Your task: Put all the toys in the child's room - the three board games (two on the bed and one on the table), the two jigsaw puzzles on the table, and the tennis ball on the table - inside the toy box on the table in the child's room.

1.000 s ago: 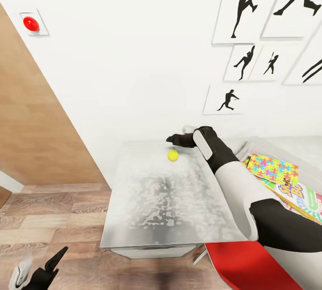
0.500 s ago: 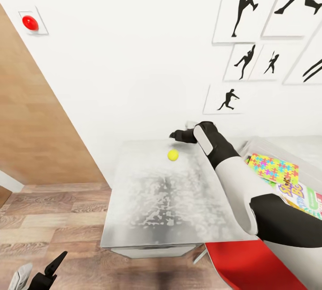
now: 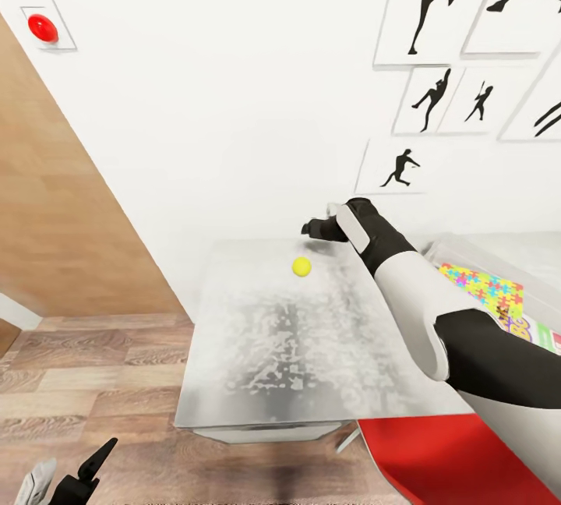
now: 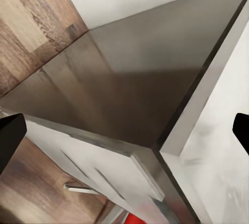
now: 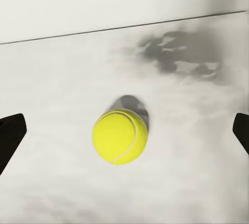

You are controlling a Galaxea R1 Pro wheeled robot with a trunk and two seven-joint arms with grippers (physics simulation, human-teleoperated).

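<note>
The right pincer (image 3: 313,227), spread wide, hovers over the tennis ball (image 3: 301,266) on the counter (image 3: 273,349); no writing is legible.

Bare table (image 3: 265,349) lay open around the tennis ball (image 3: 301,266); the wall (image 3: 234,139) blocked passage at twelve o'clock.

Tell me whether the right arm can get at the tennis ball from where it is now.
Probably yes. The right gripper hangs open just beyond the tennis ball, which lies alone on the table; in the wrist view the ball sits between the fingertips with nothing in the way.
</note>
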